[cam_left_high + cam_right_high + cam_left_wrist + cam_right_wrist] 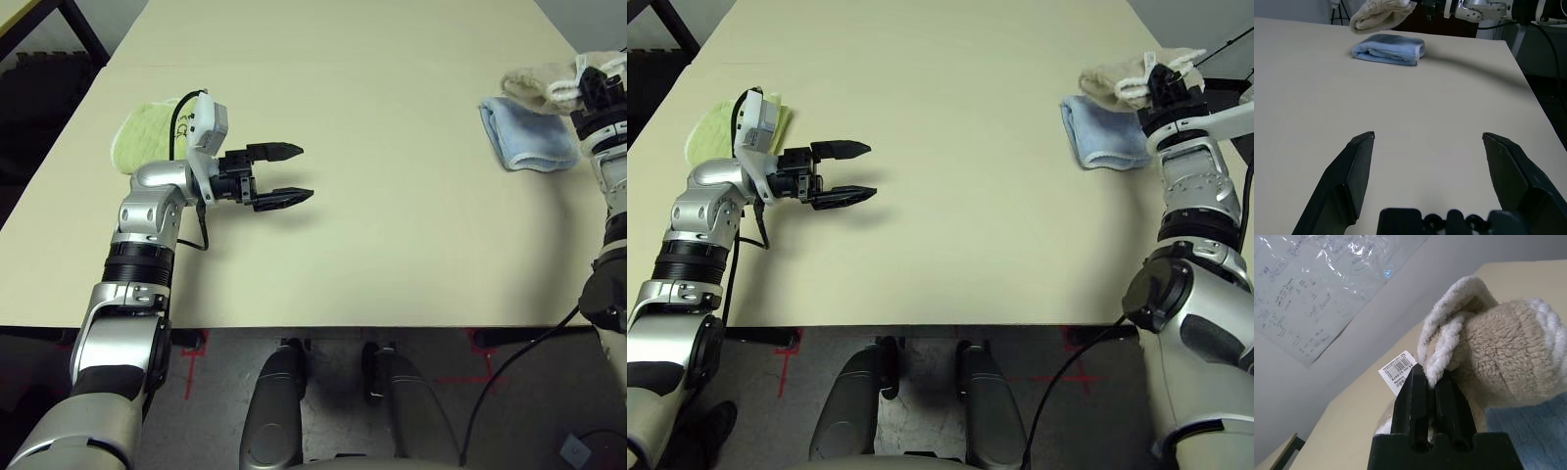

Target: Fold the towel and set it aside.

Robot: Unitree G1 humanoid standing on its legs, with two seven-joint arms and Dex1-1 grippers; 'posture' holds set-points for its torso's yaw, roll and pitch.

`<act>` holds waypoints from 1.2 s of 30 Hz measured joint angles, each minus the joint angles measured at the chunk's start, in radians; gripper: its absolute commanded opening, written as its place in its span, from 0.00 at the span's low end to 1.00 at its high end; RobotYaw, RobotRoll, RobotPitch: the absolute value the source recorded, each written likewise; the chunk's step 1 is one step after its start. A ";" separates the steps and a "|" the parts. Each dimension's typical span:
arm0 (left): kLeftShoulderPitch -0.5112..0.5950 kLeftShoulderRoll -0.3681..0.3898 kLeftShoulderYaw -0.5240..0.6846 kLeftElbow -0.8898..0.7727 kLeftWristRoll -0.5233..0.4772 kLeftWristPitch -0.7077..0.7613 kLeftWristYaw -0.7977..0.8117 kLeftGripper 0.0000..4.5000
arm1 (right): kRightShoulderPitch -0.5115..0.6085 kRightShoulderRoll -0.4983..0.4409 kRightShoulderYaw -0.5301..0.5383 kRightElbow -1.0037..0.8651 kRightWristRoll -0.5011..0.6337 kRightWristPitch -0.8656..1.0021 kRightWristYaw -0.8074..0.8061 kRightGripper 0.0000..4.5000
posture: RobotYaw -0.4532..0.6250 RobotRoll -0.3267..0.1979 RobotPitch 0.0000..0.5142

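Observation:
The beige towel point(534, 80) is bunched and folded at the table's far right, held just above the light blue folded towel point(529, 135). My right gripper point(1430, 377) is shut on its white stitched edge, beside a barcode tag point(1398, 373); the towel point(1503, 362) bulges past the fingers. In the left wrist view the towel point(1381, 14) hangs over the blue towel point(1390, 49). My left gripper point(289, 173) hovers open over the left part of the table with nothing between its fingers.
A yellow-green folded towel point(147, 135) lies at the table's left edge behind my left arm. The tan table point(392, 196) stretches bare between the two arms. A black cable point(534, 343) hangs off the front right edge.

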 measured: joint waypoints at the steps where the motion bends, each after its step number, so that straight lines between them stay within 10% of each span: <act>1: 0.003 0.001 0.000 -0.004 0.000 0.004 0.000 1.00 | 0.001 0.000 0.001 0.010 -0.005 0.000 0.000 0.00 | 0.53 0.62 0.42; 15: 0.024 0.016 0.000 -0.056 0.000 0.031 0.003 1.00 | 0.105 -0.011 -0.054 -0.039 0.061 0.175 -0.005 0.00 | 0.49 0.62 0.41; 27: 0.011 -0.007 -0.008 -0.010 0.001 0.003 0.001 1.00 | 0.329 0.052 -0.089 -0.427 0.182 0.495 -0.232 0.96 | 0.47 0.62 0.40; 36: 0.006 -0.007 -0.010 0.013 0.001 -0.010 0.001 1.00 | 0.538 0.071 -0.039 -0.779 0.252 0.712 -0.303 0.99 | 0.46 0.62 0.37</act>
